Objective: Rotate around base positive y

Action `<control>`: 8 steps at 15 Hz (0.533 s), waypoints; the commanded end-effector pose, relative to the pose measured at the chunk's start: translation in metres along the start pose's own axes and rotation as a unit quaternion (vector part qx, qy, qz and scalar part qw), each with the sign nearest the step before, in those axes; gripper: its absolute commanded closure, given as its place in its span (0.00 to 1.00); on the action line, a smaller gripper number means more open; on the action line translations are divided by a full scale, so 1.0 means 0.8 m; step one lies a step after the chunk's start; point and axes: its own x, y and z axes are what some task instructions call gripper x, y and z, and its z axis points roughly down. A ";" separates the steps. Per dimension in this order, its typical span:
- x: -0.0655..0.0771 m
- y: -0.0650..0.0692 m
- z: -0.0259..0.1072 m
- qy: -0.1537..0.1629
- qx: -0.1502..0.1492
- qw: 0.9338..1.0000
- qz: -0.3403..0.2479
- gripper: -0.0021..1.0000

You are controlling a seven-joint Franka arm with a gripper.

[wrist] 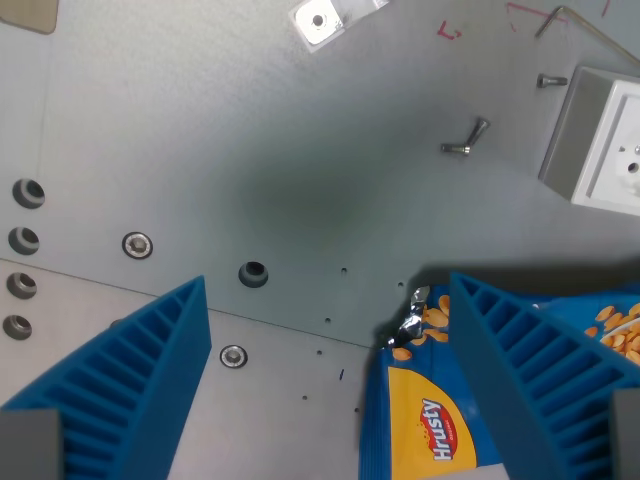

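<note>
- Meanwhile, your gripper point(330, 370) hangs wide open over the metal table point(300, 150), blue fingers point(130, 370) gripping nothing.
- Lower right, the Hrusty snack bag point(430, 420) lies beside the right finger; contact is unclear.
- You cannot judge rotation progress from this view.

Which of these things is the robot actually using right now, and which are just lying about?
In the job:
- the hand, its blue fingers spread apart
- snack bag, beside the wrist view's right finger

Lying about:
- loose bolt
- second bolt
- white block
- small white bracket
- metal table
</note>
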 end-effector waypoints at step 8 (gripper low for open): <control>0.000 0.000 -0.003 -0.047 0.016 0.999 0.000 0.00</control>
